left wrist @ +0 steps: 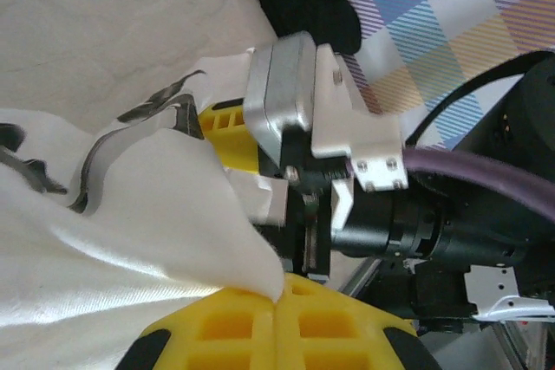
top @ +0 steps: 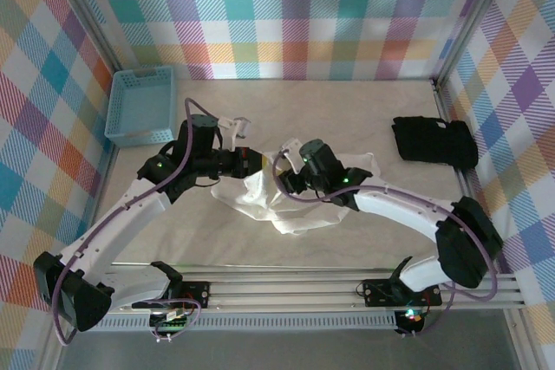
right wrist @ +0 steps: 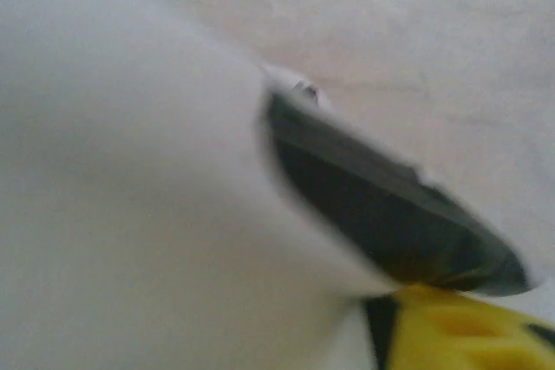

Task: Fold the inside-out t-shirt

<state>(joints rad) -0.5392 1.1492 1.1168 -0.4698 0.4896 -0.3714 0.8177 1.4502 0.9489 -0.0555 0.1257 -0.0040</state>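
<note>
The inside-out t-shirt [top: 290, 201] lies bunched in a white heap at the middle of the table. My left gripper [top: 253, 160] reaches in from the left at the heap's upper edge. In the left wrist view its yellow jaws [left wrist: 279, 290] are shut on a fold of the white cloth [left wrist: 130, 214]. My right gripper [top: 286, 176] comes in from the right and is at the same cloth, close to the left one. White fabric [right wrist: 130, 197] drapes over its jaws, leaving one yellow finger [right wrist: 460, 331] showing, so its opening is hidden.
A blue basket [top: 141, 106] stands at the back left. A black folded garment [top: 434, 141] lies at the right by the wall. Checked walls close the table on three sides, and the rail with the arm bases runs along the near edge.
</note>
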